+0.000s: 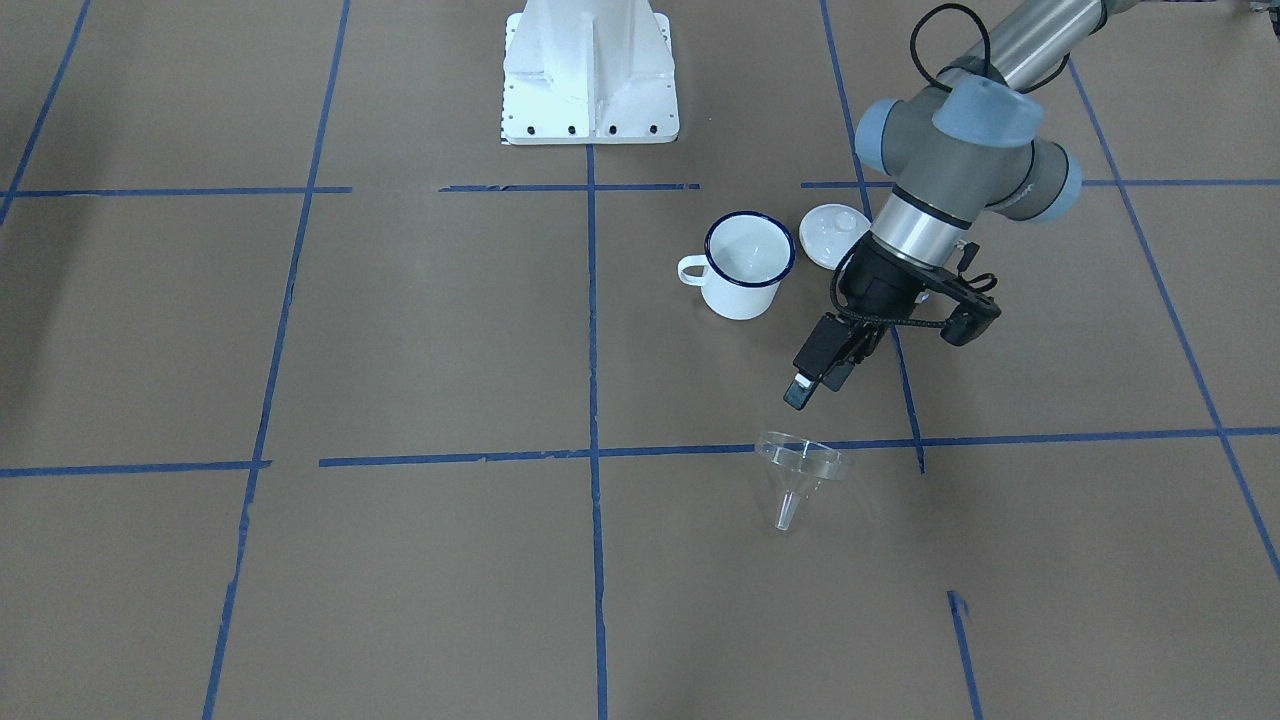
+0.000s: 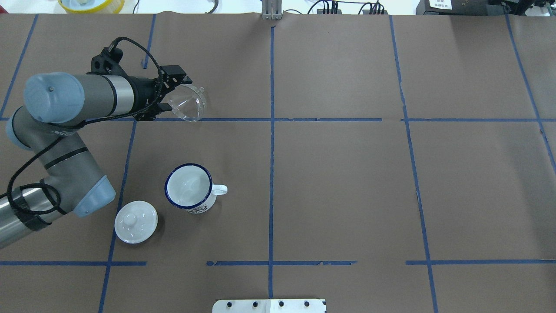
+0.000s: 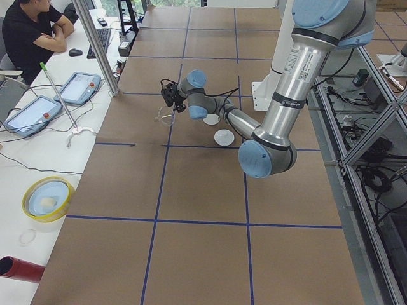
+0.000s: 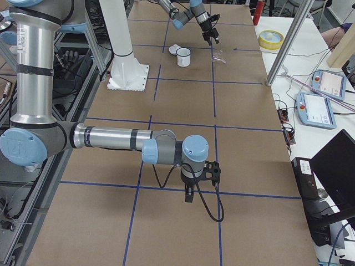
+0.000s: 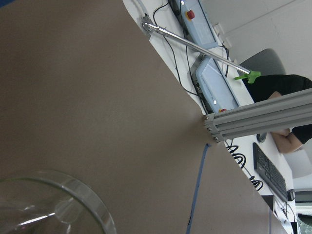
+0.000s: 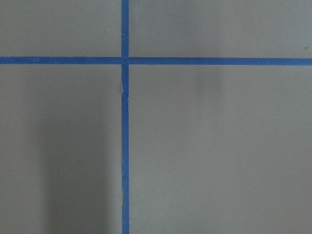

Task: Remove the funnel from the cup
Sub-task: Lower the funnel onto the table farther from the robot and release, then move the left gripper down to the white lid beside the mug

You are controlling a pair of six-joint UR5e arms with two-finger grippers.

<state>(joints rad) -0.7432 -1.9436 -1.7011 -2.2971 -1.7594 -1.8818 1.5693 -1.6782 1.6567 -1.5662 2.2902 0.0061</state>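
Observation:
The clear funnel (image 1: 800, 470) lies on the brown table, apart from the cup. It also shows in the overhead view (image 2: 190, 103), and its rim shows at the bottom left of the left wrist view (image 5: 73, 195). The white enamel cup (image 1: 745, 268) with a dark blue rim stands upright and empty in the overhead view (image 2: 189, 187). My left gripper (image 1: 812, 385) is open just behind the funnel, not holding it (image 2: 177, 93). My right gripper (image 4: 188, 195) hangs over the table far from both; I cannot tell its state.
A white domed lid (image 2: 136, 221) with a knob lies next to the cup, under my left arm's elbow. The robot's white base (image 1: 590, 75) stands at the table's edge. Blue tape lines (image 6: 125, 122) cross the brown table.

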